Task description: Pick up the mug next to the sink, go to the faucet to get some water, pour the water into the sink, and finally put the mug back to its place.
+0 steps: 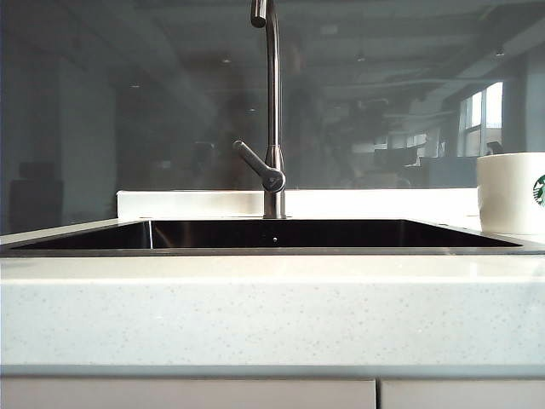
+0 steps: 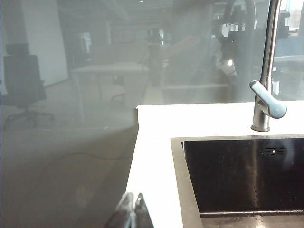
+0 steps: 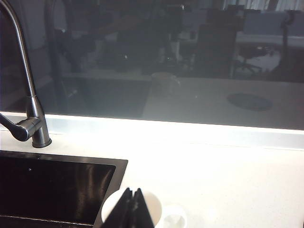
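Observation:
The white mug (image 1: 511, 192) with its green logo stands on the counter right of the sink (image 1: 272, 250), cut by the exterior view's edge. No gripper shows in that view. In the right wrist view my right gripper (image 3: 133, 189) is shut and empty, hanging over the mug (image 3: 108, 209), whose open top and side handle show from above beside the sink (image 3: 47, 190). My left gripper (image 2: 134, 194) is nearly shut above the counter on the other side of the sink (image 2: 237, 180). The faucet (image 1: 272, 102) rises behind the basin, with its lever angled to the left. No water is visible.
A white speckled counter (image 1: 272, 307) surrounds the basin, with cabinet fronts (image 1: 187, 394) below it. A dark glass wall (image 1: 128, 111) stands right behind the counter's low white back ledge (image 1: 187, 203). The faucet (image 2: 268, 71) (image 3: 28, 85) shows in both wrist views.

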Controlling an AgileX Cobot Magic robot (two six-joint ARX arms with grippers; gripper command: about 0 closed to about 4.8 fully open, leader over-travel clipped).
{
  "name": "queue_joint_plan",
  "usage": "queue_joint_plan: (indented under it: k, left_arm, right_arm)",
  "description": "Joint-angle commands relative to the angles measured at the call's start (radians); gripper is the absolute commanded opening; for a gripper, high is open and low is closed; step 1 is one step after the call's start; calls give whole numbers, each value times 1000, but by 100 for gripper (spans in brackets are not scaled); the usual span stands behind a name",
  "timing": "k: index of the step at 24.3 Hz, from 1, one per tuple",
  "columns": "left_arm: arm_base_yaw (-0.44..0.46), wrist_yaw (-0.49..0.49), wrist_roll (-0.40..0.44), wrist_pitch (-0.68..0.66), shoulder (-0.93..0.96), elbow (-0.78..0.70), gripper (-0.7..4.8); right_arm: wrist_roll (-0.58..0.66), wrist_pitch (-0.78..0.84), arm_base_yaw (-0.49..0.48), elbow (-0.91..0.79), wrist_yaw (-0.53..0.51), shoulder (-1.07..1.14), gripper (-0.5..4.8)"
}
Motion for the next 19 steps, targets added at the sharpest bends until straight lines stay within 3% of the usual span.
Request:
queue_joint_plan:
  k: [1, 19]
  left_arm:
    - [1, 3, 8, 7, 1, 3, -3]
    - [1, 3, 8, -16, 1, 3, -3]
  right_arm:
    - [3, 17, 0, 5, 2, -3, -5]
    - [3, 19, 0, 5, 2, -3, -5]
